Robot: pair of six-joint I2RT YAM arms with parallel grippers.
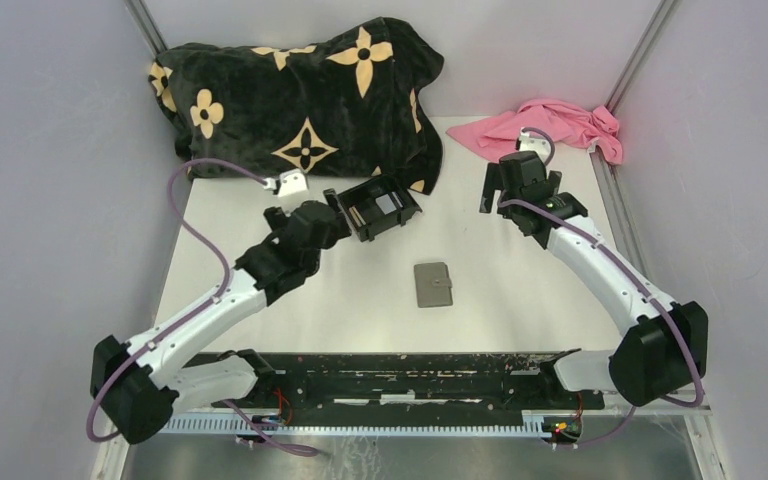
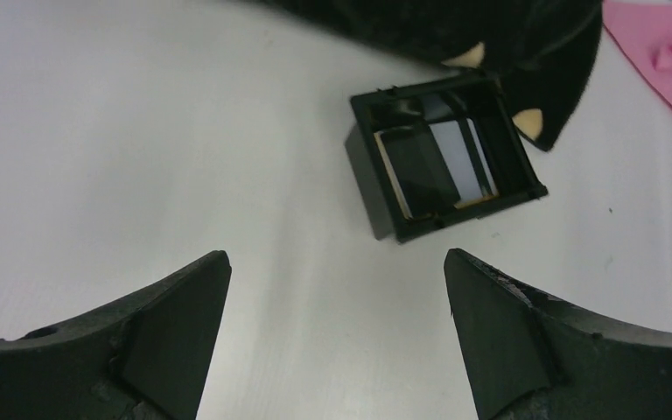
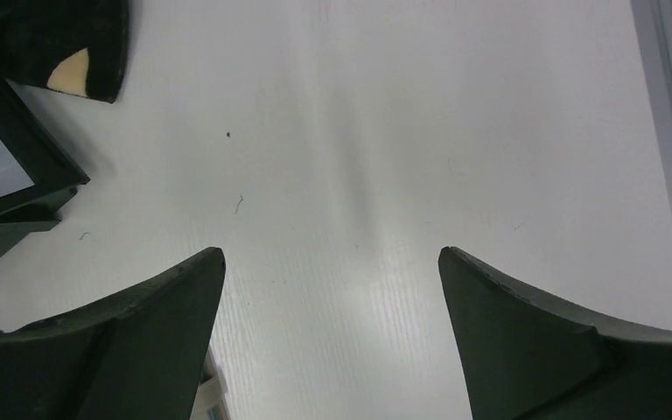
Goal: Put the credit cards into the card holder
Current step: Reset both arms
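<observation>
Grey card holder shut and flat on white table, mid-workspace, clasp tab on its right edge in the top view, well apart from everything else. Credit cards stacked inside open black box, further back and left of the holder; dark card and grey-white card showing, tan edges beneath. Box hard by the edge of black blanket with tan flowers — touching or just beside, cannot tell. Left gripper near the box and pointing at it, jaws spread wide, only bare table between them. Right gripper over the back right of the table, jaws equally wide, holding nothing — box corner at the left edge of its view. Pink cloth bunched at back right, behind the right arm.
</observation>
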